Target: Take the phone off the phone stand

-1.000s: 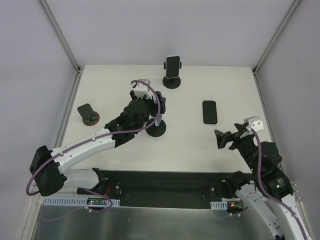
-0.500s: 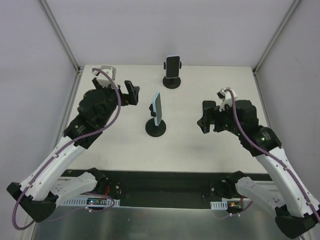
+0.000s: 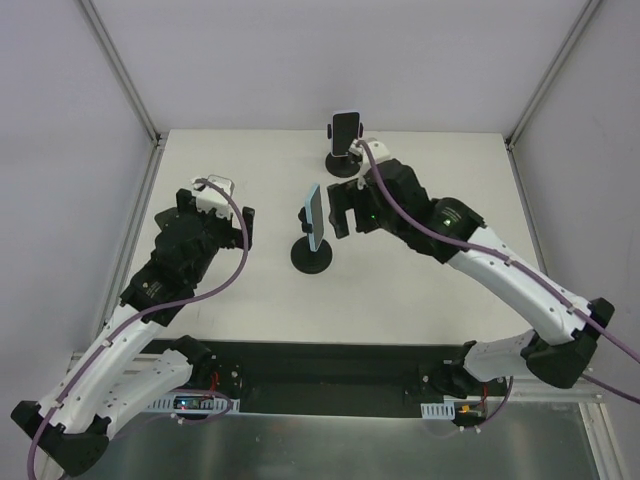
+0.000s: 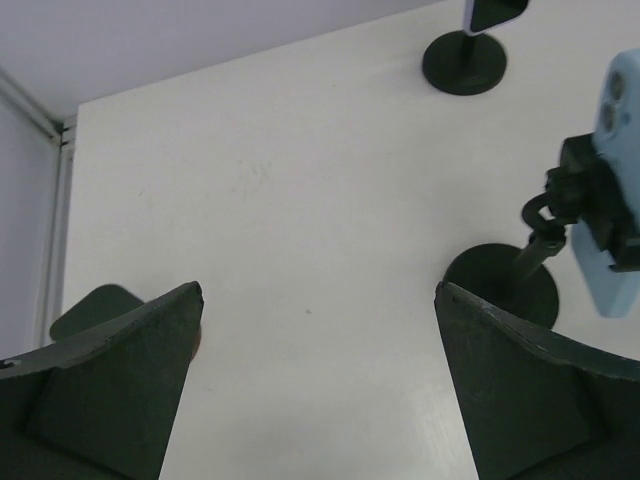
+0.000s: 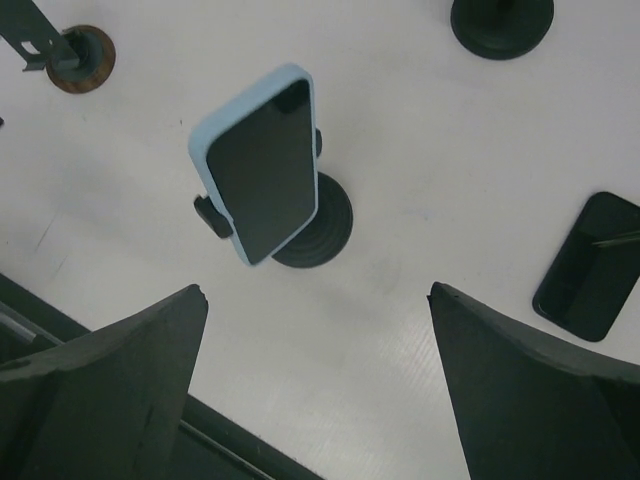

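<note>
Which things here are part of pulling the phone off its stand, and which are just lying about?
Job in hand:
- blue-cased phone
- middle stand holding it
- right gripper, open, facing the phone

Lying about:
- second phone on the far stand
- black phone lying flat
- small empty stand
- left gripper, open, off to the side

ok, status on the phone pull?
Left end effector open, empty, off to the side. Right end effector open, facing the screen. Blue phone clamped in stand, untouched. Nothing in between.
</note>
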Tool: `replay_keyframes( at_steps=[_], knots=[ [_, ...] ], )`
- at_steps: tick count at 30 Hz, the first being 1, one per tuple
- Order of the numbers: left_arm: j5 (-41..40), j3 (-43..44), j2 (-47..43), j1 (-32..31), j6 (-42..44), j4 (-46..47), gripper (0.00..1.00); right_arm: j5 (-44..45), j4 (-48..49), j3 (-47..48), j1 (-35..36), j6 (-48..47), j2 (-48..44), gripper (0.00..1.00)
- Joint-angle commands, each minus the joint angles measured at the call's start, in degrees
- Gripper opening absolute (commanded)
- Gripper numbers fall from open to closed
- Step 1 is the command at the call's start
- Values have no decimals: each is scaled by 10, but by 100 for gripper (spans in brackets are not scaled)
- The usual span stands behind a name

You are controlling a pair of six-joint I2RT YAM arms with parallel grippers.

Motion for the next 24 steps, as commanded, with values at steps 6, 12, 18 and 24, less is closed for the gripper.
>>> replay_keyframes(
  at_steps=[6,12,18,24],
  knots=[
    [-133,-61,-63,7,42,99,99,178,68,121,77,9,141,98],
    [-134,-63,-59,8,54,102,99,209,118,130,99,2,189,95],
    [-92,-66,-53,7,52,102,99,225,118,136,99,0,226,85],
    [-19,-70,-36,7,49,106,99,220,128,107,99,-14,213,65]
  ],
)
